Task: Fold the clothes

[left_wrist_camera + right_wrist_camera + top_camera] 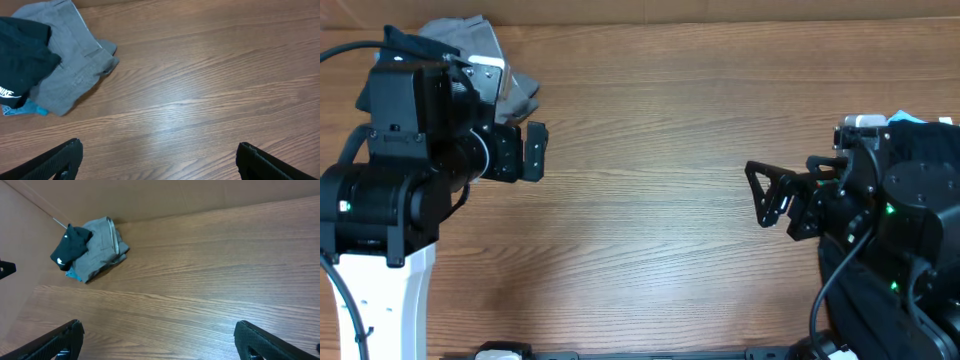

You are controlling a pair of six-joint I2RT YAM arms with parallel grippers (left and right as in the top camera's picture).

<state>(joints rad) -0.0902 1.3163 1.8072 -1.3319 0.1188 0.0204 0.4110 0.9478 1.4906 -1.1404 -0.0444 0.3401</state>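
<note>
The clothes lie in a small rumpled pile at the table's far left corner. A black garment (22,57) with a white logo rests on a grey garment (77,62), and a bit of blue cloth (25,109) sticks out beneath. The right wrist view shows the same pile (95,250) far off, the black garment (70,247) on its left side. My left gripper (159,160) is open over bare wood, right of the pile and apart from it. My right gripper (160,340) is open too, far across the table. From overhead, the left gripper (533,150) and right gripper (758,195) face each other.
The grey garment (485,50) lies partly hidden behind the left arm (400,150). The wooden table (650,250) stretches between the two arms. Something white and blue (895,120) shows behind the right arm (900,220). A brown wall runs along the table's far edge.
</note>
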